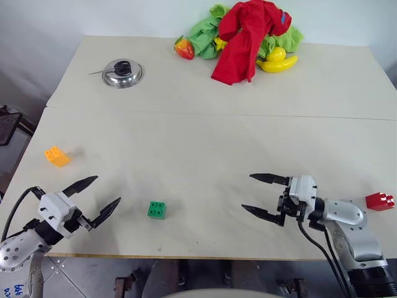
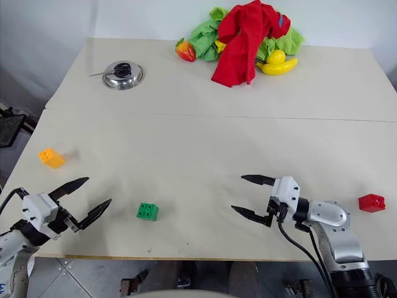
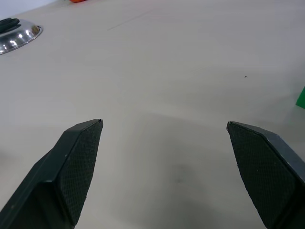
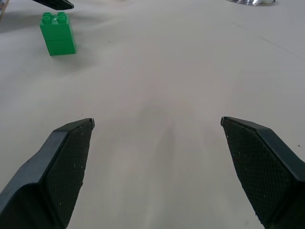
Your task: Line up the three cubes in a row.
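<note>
Black fingers spreading wide and holding nothing on both the left gripper (image 1: 105, 194) and the right gripper (image 1: 259, 194), hovering low over the pale table (image 1: 205, 143), with the green cube (image 1: 156, 210) sitting between them, the orange-yellow cube (image 1: 56, 156) far left, the red cube (image 1: 379, 201) far right.

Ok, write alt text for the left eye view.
Three toy cubes lie scattered near the front of a white table: orange-yellow cube left, green cube centre, red cube right. The left gripper and right gripper hover open and empty. Cloths, toy fruit and a metal lid sit behind.
</note>
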Tool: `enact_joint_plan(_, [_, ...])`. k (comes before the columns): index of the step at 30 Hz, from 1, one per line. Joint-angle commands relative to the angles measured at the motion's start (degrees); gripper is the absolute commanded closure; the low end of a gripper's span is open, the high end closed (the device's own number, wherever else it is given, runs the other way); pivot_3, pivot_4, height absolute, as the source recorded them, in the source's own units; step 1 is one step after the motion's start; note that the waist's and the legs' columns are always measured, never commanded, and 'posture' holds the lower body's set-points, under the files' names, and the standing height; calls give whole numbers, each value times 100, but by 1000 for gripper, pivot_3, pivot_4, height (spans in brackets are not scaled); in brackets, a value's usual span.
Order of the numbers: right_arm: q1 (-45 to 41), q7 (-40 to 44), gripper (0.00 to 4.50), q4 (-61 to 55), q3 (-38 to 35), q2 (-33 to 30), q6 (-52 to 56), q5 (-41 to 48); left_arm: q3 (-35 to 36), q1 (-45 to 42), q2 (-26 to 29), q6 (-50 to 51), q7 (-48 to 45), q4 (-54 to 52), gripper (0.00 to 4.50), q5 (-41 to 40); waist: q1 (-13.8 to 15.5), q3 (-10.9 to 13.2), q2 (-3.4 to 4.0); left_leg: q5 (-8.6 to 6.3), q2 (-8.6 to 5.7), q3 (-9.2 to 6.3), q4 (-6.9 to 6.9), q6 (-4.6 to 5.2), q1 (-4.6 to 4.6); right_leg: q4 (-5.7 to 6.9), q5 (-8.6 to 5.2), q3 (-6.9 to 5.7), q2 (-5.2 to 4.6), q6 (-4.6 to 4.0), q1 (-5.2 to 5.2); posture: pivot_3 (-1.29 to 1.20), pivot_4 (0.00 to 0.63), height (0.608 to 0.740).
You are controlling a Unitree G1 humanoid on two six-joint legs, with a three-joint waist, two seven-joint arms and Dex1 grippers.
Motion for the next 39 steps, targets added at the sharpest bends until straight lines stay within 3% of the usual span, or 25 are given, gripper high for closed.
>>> enact_joint_plan(1, [-122,-13,0,9,-163,68,-132,175,120,-91,116,-7,-31,-7,95,-161,-2,0,0,0,0,0,0,0,0,0,0,1,0,0,0,0,150,740])
enact_joint_plan(3, [-152,-117,0,16,-244,132,-180,206,52,-213,158,288,77,-63,95,-188,6,0,0,0,0,1,0,0,0,0,0,1,0,0,0,0,150,740])
enact_joint_plan(5, [-98,-318,0,-113,-501,185,-74,416,-49,-262,396,1281,400,-279,95,-120,12,0,0,0,-1,-1,0,0,0,3,0,0,0,0,0,0,150,740])
enact_joint_plan(7, [120,-594,0,-356,-983,169,23,678,-78,-473,401,1887,520,-593,95,-598,22,1,1,1,-4,-2,0,0,-1,5,0,0,0,0,0,0,150,740])
enact_joint_plan(10, [531,-997,0,-725,-1749,79,250,1032,-206,-749,379,2204,426,-1030,95,-1022,57,-3,-4,0,-6,-9,0,3,-2,7,0,4,-1,0,0,0,150,740])
enact_joint_plan(16, [1822,-1446,0,-1277,-3499,-18,544,1476,-933,-1449,446,2259,-185,-1379,95,-1078,156,-5,4,-1,-10,-4,-1,2,-1,4,0,4,4,0,2,0,150,740])
enact_joint_plan(21, [3047,-1602,0,-1131,-4656,485,419,1577,-1597,-1840,333,2442,-407,-1555,95,-1071,149,-12,13,0,-5,14,-1,1,6,4,0,19,13,1,2,0,150,740])
enact_joint_plan(30, [3771,-2108,0,-717,-5143,767,947,1750,-2163,-1946,304,2625,-605,-1768,95,-1033,34,-41,54,0,0,47,-6,2,24,4,5,63,14,10,-4,0,150,740])
enact_joint_plan(34, [3759,-2489,0,-1128,-5188,243,1728,1871,-2117,-1952,239,2669,-547,-1840,95,-1141,-13,-59,85,0,6,52,-6,1,24,6,5,73,14,10,-10,0,150,740])
enact_joint_plan(39, [3573,-2914,0,-873,-5546,-1355,3834,2344,-2337,-2071,188,2614,-742,-1863,95,-1126,14,-63,91,1,0,61,-5,12,28,-1,6,86,4,11,-12,0,150,740])
